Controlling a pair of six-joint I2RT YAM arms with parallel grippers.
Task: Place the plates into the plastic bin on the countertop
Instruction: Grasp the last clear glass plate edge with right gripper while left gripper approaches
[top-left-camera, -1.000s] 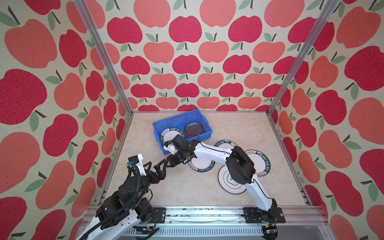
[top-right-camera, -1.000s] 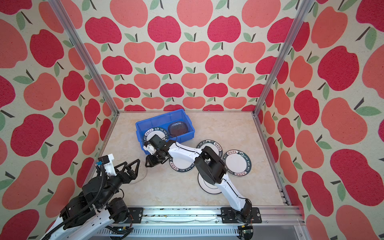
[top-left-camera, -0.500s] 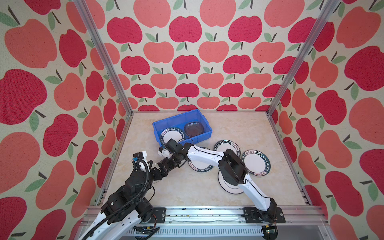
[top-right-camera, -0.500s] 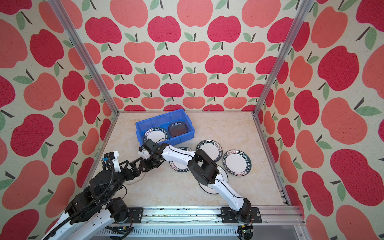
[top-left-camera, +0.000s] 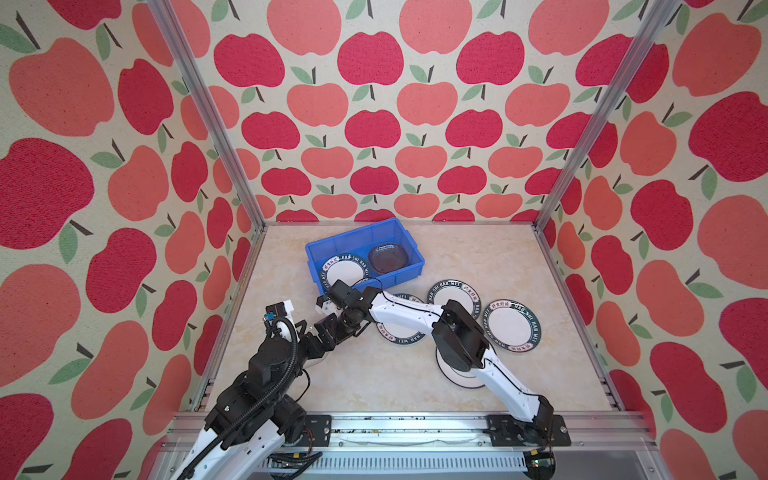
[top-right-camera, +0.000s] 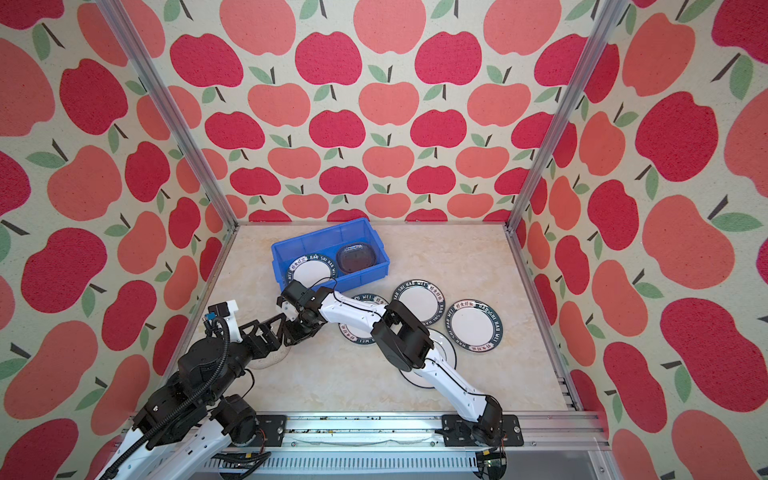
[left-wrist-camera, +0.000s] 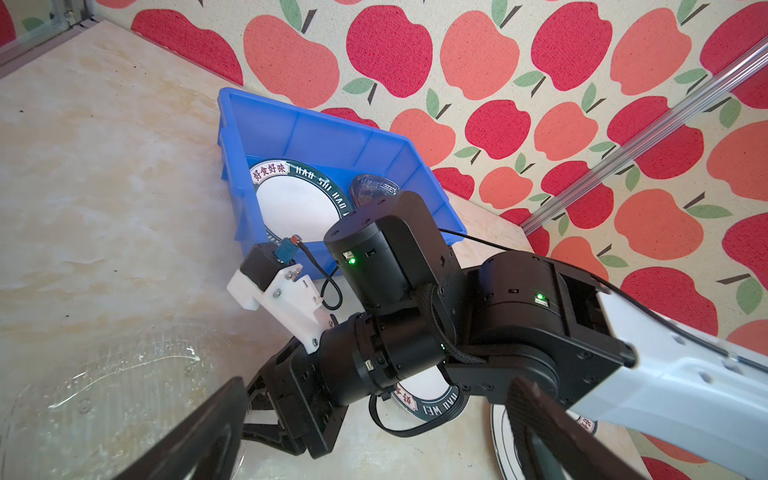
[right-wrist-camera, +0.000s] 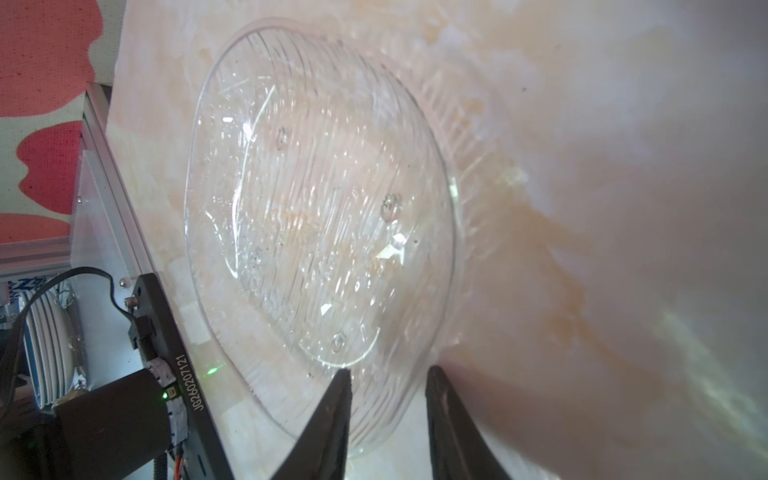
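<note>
A clear glass plate (right-wrist-camera: 316, 199) lies flat on the countertop (top-left-camera: 374, 386) at the near left; its edge shows in a top view (top-right-camera: 268, 360). My right gripper (right-wrist-camera: 389, 372) reaches across to it. The jaws straddle the plate's rim, one finger (right-wrist-camera: 332, 415) over the plate, the other outside, with a gap left between them. My left gripper (left-wrist-camera: 376, 386) hovers wide open just left of the right one (top-right-camera: 293, 334), holding nothing. The blue plastic bin (top-left-camera: 353, 239) holds a lettered white plate (top-left-camera: 345, 270) and a dark brown plate (top-left-camera: 388, 258).
Three lettered-rim white plates lie right of the bin: one (top-left-camera: 455, 297), one (top-left-camera: 513, 326), and one (top-left-camera: 401, 332) partly under my right arm. A larger white plate (top-left-camera: 457, 374) sits beneath the right elbow. The left rail (top-left-camera: 232, 316) runs close to the clear plate.
My right gripper came away from the bin's front, down and toward the near left, to the clear plate's rim, its jaws narrowing. The left arm edged forward, still open.
</note>
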